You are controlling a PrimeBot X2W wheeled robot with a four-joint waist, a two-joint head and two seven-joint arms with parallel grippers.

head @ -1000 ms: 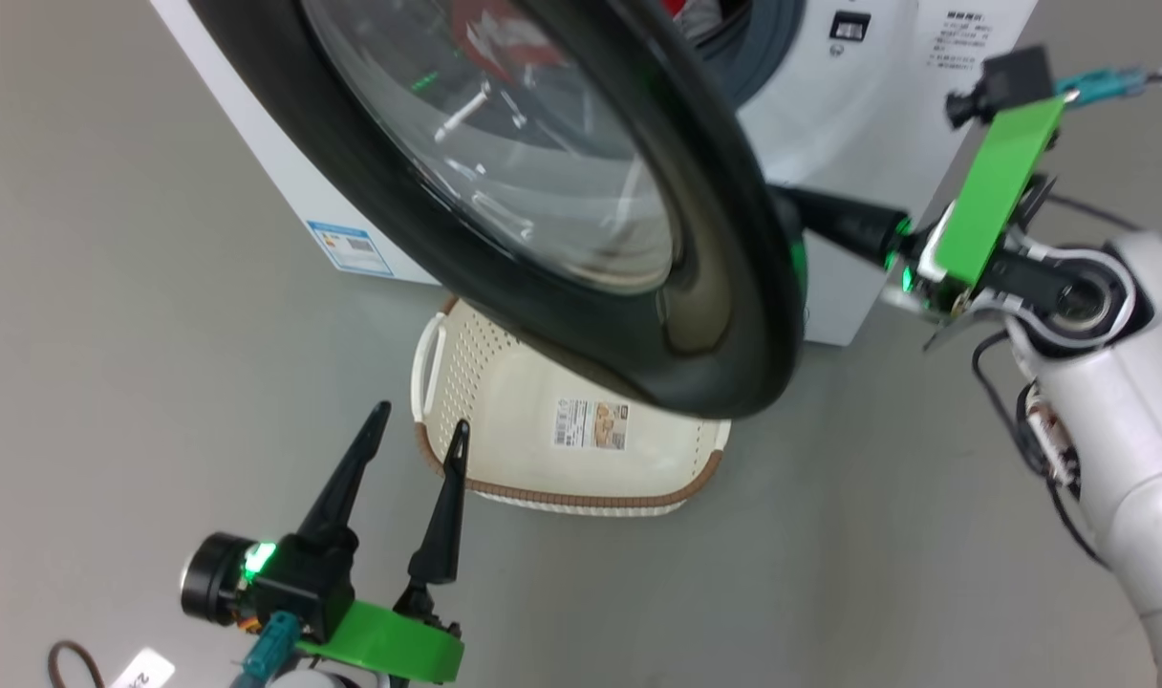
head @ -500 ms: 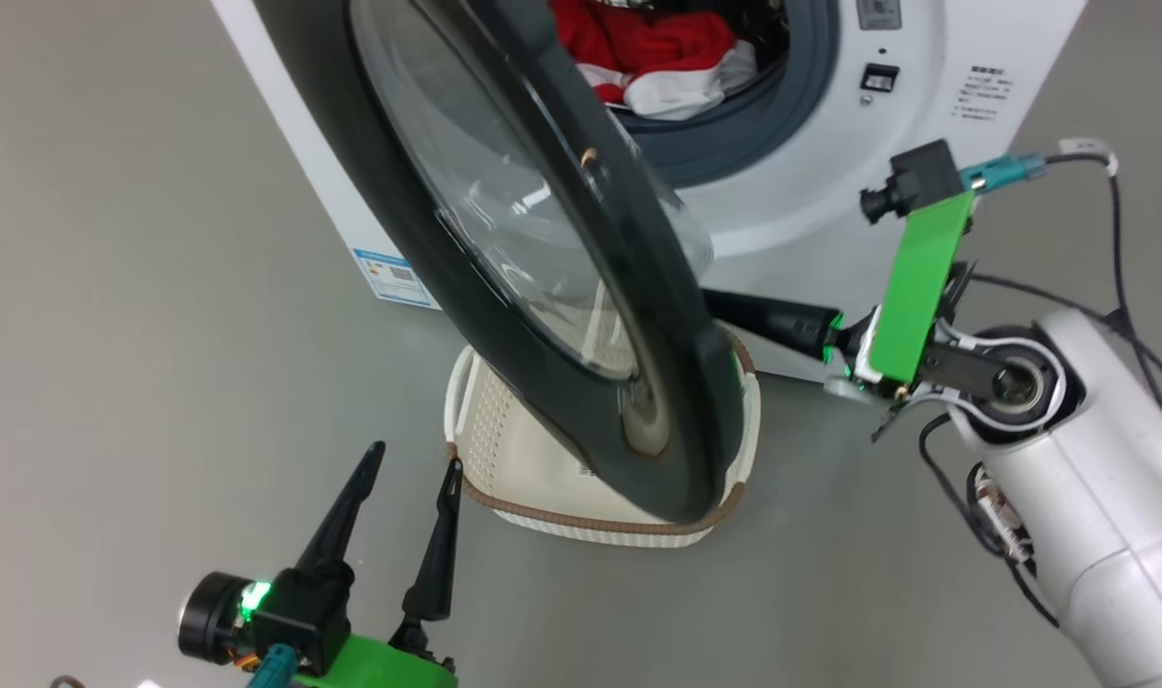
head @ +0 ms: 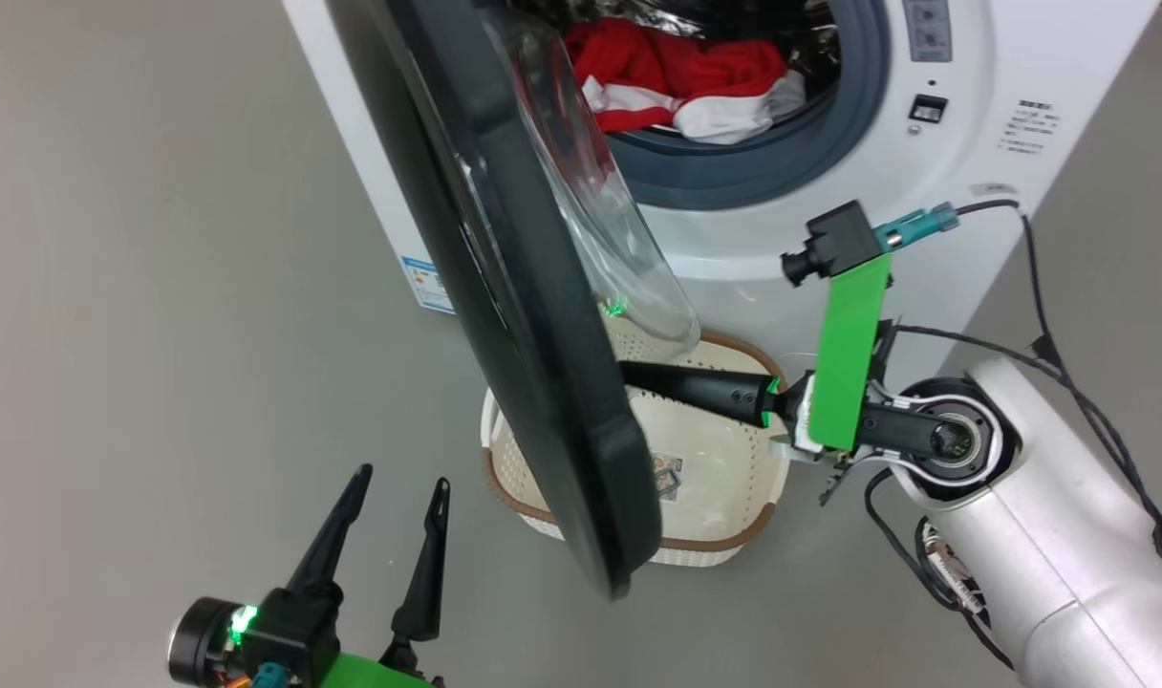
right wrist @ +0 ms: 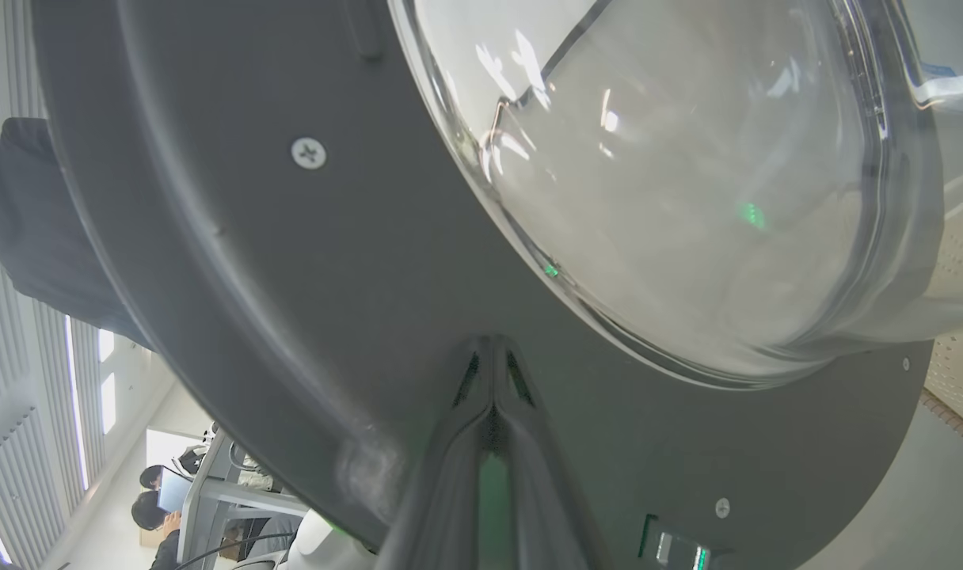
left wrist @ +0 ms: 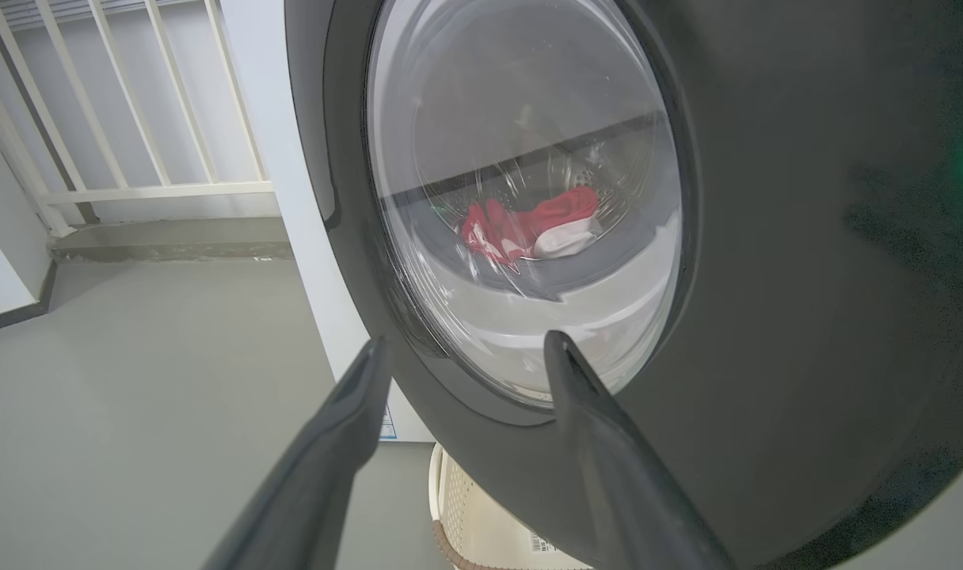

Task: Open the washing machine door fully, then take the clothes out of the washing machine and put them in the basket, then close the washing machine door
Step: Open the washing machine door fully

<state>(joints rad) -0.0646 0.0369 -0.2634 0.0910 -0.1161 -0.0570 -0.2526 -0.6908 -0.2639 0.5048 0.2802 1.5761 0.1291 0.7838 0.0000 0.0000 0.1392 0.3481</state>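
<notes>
The washing machine door (head: 505, 315) stands about half open, edge-on to the head view, black rim toward me and glass bowl (head: 619, 248) toward the drum. My right gripper (head: 629, 371) is shut, empty, its tips pressed against the door's inner face (right wrist: 291, 277) just below the bowl (right wrist: 687, 182). My left gripper (head: 401, 478) hangs open at the lower left, outside the door (left wrist: 766, 237) and apart from it. Red and white clothes (head: 677, 81) lie in the washing machine (head: 925, 258) drum, also seen through the glass (left wrist: 529, 229). The basket (head: 724, 535) sits on the floor under the door.
Grey floor (head: 141, 287) spreads to the left of the machine. A white railing (left wrist: 133, 190) and a step stand behind it. People (right wrist: 153, 491) sit at a desk far off, past the door's edge. Cables (head: 1040, 315) trail from my right arm.
The door has swung wider open, with my shut right gripper against its inner side. The head camera has shifted too, bringing the clothes into sight. My left gripper has stayed open.
</notes>
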